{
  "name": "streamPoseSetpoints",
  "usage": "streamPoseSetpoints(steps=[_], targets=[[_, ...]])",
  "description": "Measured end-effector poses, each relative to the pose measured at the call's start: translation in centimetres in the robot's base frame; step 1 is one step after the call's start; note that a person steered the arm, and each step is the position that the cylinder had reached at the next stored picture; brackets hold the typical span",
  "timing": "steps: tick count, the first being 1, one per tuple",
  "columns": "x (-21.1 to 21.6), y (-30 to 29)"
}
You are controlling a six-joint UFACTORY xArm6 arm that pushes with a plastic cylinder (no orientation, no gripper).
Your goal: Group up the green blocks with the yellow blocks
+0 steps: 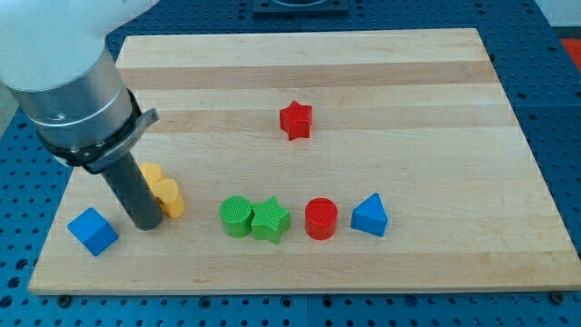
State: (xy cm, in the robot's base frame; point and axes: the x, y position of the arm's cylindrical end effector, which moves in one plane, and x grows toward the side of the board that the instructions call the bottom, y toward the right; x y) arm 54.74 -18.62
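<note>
A green cylinder (pixel 236 216) and a green star (pixel 270 220) touch each other near the view's bottom centre. Two yellow blocks sit at the left: one (pixel 167 197) beside the rod and one (pixel 151 173) just above it, partly hidden, shapes unclear. My tip (pixel 145 223) rests on the board, touching the left side of the lower yellow block. The green blocks lie about 60 pixels to the right of the yellow ones.
A blue cube (pixel 93 231) lies at the bottom left, left of my tip. A red cylinder (pixel 320 219) and a blue triangle (pixel 370 216) stand right of the green star. A red star (pixel 296 120) sits at centre. The wooden board (pixel 408 82) ends in blue table all round.
</note>
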Motion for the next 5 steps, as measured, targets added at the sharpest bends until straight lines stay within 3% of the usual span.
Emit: streamPoseSetpoints(steps=[1,2,4,5], targets=[[3.6,2.1],[4.9,8.2],[4.6,17.5],[3.7,19.0]])
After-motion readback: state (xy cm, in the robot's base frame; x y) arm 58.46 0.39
